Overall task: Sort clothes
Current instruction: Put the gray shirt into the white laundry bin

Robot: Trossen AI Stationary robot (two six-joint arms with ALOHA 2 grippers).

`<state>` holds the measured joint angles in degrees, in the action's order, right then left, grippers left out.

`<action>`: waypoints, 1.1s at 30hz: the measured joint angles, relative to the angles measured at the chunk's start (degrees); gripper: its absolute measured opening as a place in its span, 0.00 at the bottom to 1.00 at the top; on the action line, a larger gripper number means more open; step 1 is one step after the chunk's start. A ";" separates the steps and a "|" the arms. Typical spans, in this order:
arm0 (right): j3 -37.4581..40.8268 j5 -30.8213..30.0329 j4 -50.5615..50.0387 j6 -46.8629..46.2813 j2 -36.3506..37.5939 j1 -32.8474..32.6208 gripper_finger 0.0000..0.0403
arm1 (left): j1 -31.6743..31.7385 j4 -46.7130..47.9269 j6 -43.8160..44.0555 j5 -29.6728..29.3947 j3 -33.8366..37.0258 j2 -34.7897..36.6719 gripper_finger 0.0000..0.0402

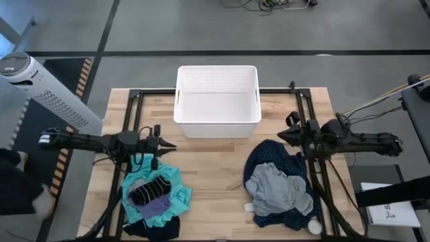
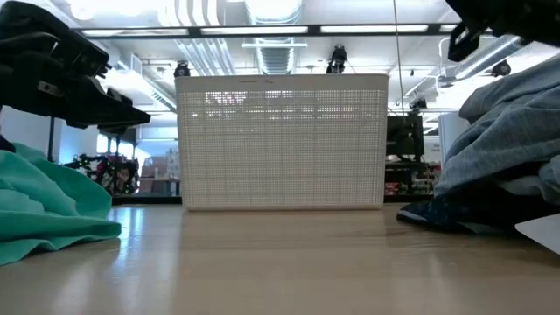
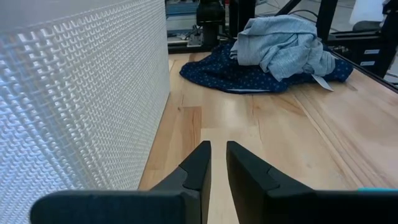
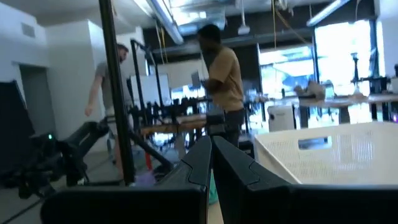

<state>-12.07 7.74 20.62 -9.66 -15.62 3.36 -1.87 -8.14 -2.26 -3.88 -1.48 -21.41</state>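
A: Where are the grippers?

B: The left gripper hangs above the table's left side, its fingers nearly together with a thin gap and nothing between them, just beside the white basket. The right gripper is over the right side, fingers pressed together, empty.

A: And the clothes?

B: Two piles on the wooden table. On the left, just below the left gripper, a teal shirt has black striped socks and a purple piece on top, with a dark garment under its near edge. On the right, a navy white-dotted garment lies spread with a grey piece bunched on it.

A: Anything in the basket?

B: No garment shows inside it. Two people stand in the room beyond the table.
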 joint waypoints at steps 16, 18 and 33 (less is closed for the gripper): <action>-31.55 5.61 -49.82 -6.44 -27.01 -5.97 0.21 | -0.01 0.02 -0.01 -0.01 0.00 0.00 0.09; -33.30 4.91 -52.56 -7.60 -29.22 -8.08 0.28 | 0.00 0.02 -0.01 0.00 0.00 0.00 0.09; -34.53 -3.40 -58.01 -23.45 -41.92 -22.03 0.47 | 0.00 0.02 0.00 0.00 0.00 -0.02 0.09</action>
<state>-46.60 4.34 -37.39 -33.11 -57.54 -18.68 -1.87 -8.12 -2.27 -3.88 -1.48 -21.43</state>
